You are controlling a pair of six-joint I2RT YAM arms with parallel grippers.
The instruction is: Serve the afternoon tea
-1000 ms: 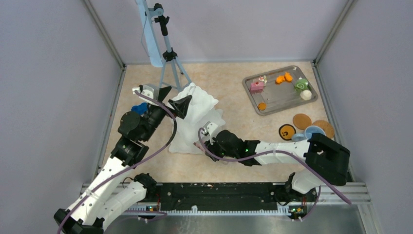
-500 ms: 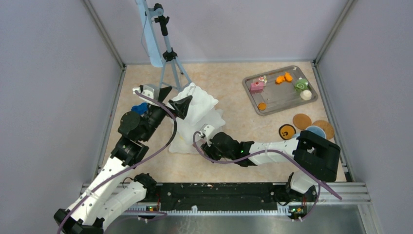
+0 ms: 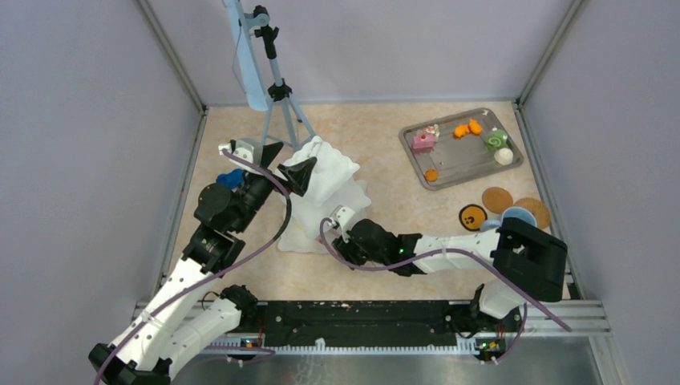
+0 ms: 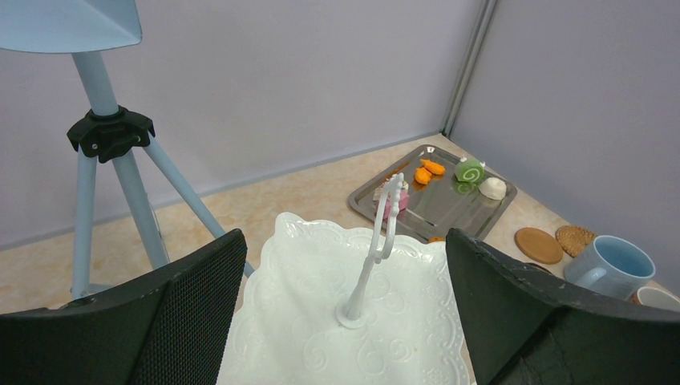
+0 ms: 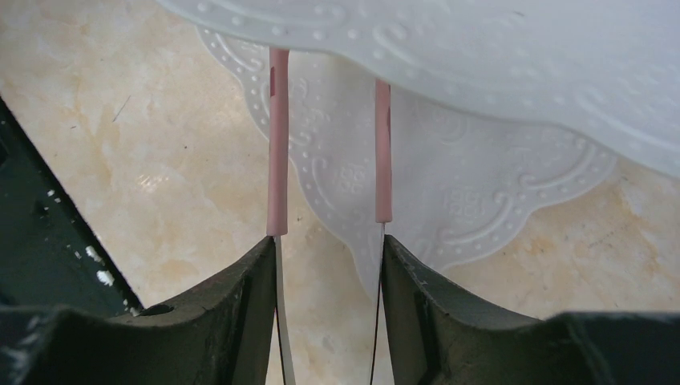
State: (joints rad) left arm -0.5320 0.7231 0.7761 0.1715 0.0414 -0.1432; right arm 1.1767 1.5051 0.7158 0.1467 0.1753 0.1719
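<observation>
A white embossed two-tier stand (image 3: 325, 188) sits mid-table, with a pale blue tripod (image 3: 277, 88) just behind it. Tiny toy pastries (image 3: 463, 128) lie in a steel tray (image 3: 469, 164) at far right, and a light blue mug (image 3: 517, 215) is nearer. The tabletop (image 3: 385, 160) is beige marbled, the walls (image 3: 401, 48) lilac. The left gripper (image 4: 345, 241) spreads wide above the stand. The right gripper (image 5: 329, 245) clamps pink tongs (image 5: 277, 144) that reach under the upper tier.

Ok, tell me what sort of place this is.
Probably a robot test booth staged as a tea table: plain lilac walls, a tripod, and toy pastries on a metal tray.
</observation>
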